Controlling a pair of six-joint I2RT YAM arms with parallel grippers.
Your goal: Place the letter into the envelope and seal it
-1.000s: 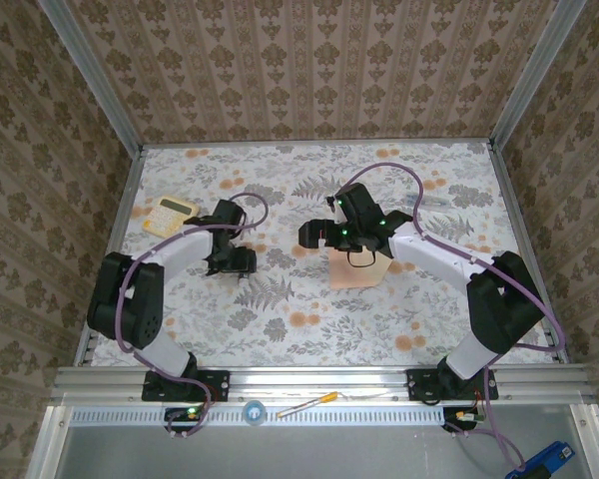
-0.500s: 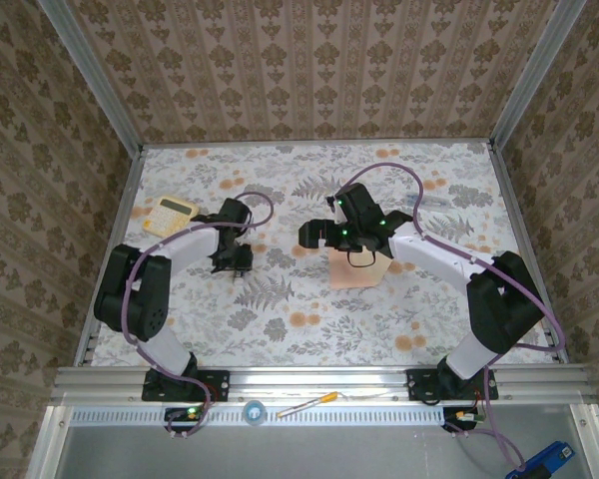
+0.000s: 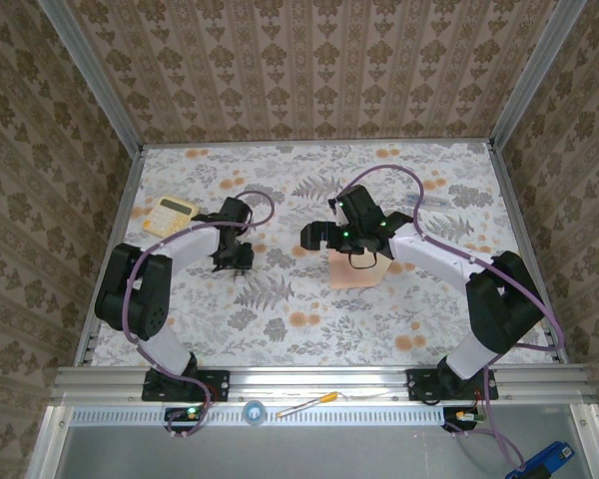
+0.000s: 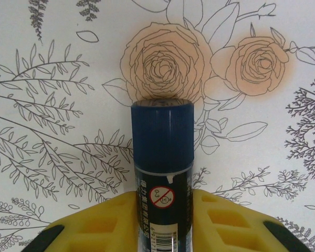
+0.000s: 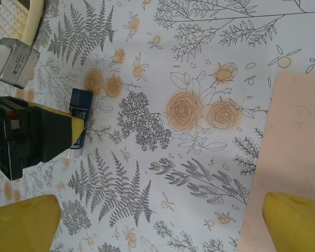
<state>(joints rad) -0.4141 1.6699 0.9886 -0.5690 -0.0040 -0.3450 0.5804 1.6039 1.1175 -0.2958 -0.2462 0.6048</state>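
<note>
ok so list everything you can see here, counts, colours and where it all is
pink paper: one, salmon pink, flat on the table right of centre, partly under the right arm; letter or envelope, cannot tell
glue stick: one, dark blue, between the left gripper's fingers
calculator: one, cream, far left of the table
pen-like stick: one, white with a yellow end, on the near rail
small round thing: one, pale blue, on the near rail beside the stick
blue object: one, bottom right corner, off the table
tablecloth: one, white with orange roses and grey ferns
left gripper: one, yellow fingers, shut on the glue stick
right gripper: one, yellow fingers, open above the cloth
</note>
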